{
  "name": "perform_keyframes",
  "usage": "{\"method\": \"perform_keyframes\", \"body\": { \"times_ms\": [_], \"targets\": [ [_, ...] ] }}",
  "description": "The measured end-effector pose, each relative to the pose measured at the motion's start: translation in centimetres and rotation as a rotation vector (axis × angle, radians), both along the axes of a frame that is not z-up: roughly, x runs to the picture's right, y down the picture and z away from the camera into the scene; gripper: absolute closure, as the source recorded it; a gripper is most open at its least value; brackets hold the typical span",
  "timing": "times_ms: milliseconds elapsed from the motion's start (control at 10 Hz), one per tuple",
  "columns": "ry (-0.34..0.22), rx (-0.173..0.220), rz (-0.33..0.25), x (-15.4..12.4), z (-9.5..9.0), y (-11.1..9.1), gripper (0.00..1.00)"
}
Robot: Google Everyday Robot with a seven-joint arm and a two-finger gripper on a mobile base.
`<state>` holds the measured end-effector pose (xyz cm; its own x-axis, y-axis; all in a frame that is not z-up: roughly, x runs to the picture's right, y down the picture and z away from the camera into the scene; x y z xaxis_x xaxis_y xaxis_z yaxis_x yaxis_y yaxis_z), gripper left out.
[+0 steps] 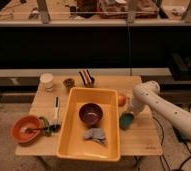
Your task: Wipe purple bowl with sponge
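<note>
The purple bowl [91, 113] stands upright in the middle of a yellow tub [69, 142] on the wooden table. A grey crumpled sponge-like piece [95, 134] lies in the tub just in front of the bowl. My white arm reaches in from the right. The gripper [128, 114] hangs low just outside the tub's right wall, right above a small teal object [125, 120] on the table. I cannot tell whether it touches or holds that object. The gripper is to the right of the bowl, apart from it.
An orange bowl [25, 129] with a utensil sits at the front left, with a green item [46, 125] and a black-and-white brush [56, 109] beside it. A white cup [47, 81], a small jar [68, 82] and a dark packet [86, 77] stand at the back. An orange thing [121, 99] lies right of the tub.
</note>
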<state>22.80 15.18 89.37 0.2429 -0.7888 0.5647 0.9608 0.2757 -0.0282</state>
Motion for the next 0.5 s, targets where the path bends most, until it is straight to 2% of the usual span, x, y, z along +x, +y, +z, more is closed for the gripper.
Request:
{"method": "perform_keyframes", "body": {
  "times_ms": [200,500],
  "targets": [
    [-0.003,-0.014,0.016,0.7,-0.3,0.3,0.76],
    [0.014,-0.003,0.027,3.2,-2.2,-0.2,0.76]
  ]
}}
